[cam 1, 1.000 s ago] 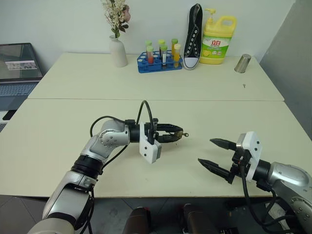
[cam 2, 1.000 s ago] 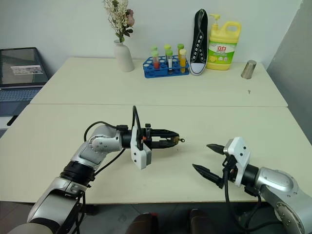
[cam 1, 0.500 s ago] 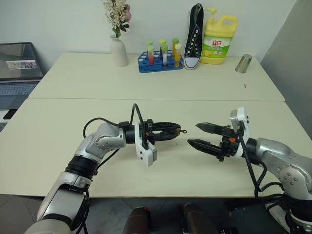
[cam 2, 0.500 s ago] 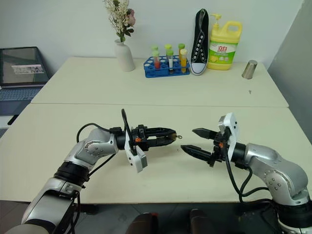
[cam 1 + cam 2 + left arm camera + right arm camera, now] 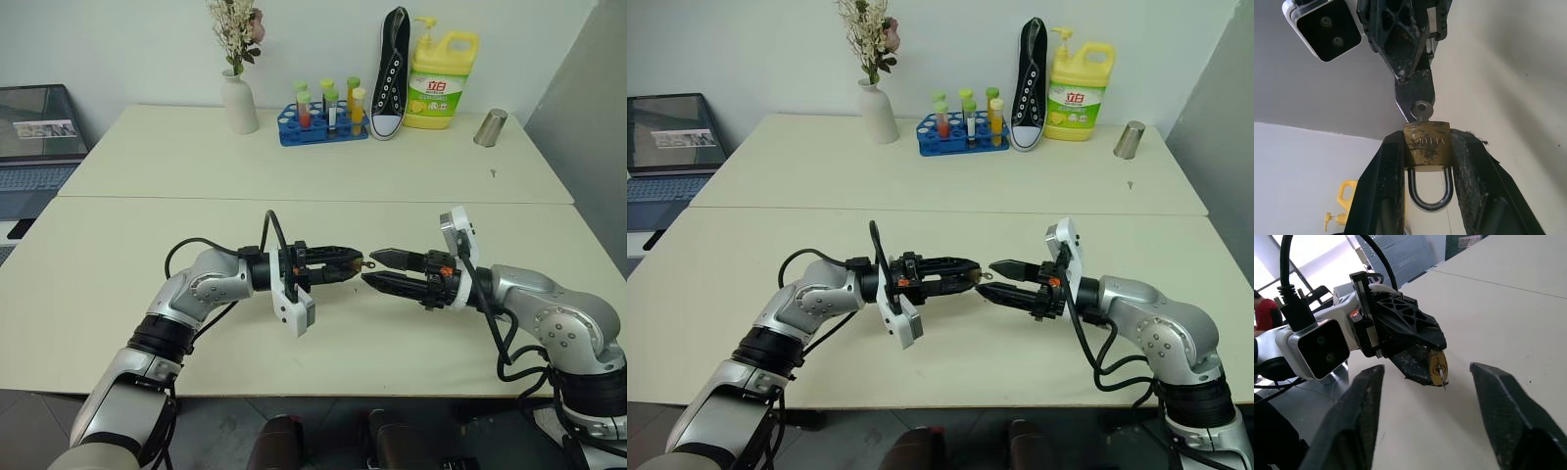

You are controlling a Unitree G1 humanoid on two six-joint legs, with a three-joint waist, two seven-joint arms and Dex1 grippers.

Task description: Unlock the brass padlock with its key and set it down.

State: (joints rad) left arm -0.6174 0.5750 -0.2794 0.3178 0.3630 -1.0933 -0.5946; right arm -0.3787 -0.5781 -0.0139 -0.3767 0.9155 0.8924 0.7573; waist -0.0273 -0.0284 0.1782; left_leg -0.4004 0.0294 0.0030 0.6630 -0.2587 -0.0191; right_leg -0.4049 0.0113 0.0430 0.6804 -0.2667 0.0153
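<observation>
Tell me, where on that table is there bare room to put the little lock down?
The near table is bare on both sides of the arms and beneath the brass padlock pinched in the left gripper. The far table's front is bare too; its back edge is crowded: vase, tube rack, shoe, detergent bottle, metal cup.

Two cream benches are set one behind the other against a pale wall. Along the wall, behind the seam, a white vase, a blue tube rack, a black shoe, a yellow bottle and a metal cup are lined up. A laptop is seen left of the vase.
</observation>
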